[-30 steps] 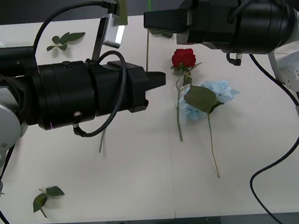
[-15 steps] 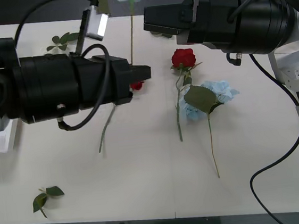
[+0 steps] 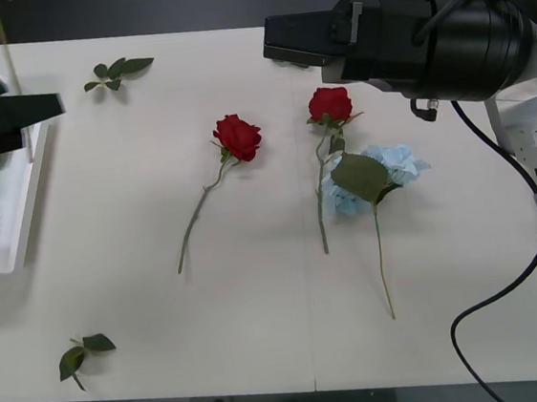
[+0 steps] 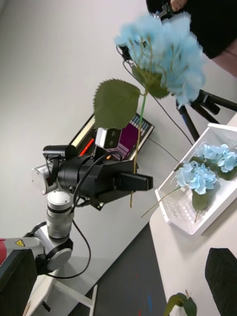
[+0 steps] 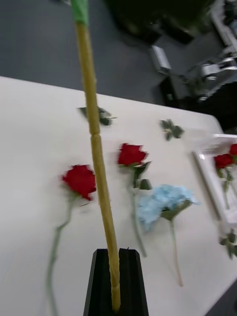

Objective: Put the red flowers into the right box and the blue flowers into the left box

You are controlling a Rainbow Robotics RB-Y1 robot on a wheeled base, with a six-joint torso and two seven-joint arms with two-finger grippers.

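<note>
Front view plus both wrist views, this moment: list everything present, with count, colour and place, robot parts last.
Red flowers: two loose on the table, deep red, lying mid-table; at least two more in the right box.
Blue flowers: one pale blue on the table beside the right-hand rose; one held upright by its stem; at least two in the left box.
Left box: one, white, at the table's left edge.
Right box: one, white, at the table's right side.
Leaf sprigs: green, one at the far left, one at the near left, more near the right box.
Table: one, white.
Left gripper: black, shut on the blue flower's stem, above the left box.
Right gripper: black, hanging over the table's far side.
</note>
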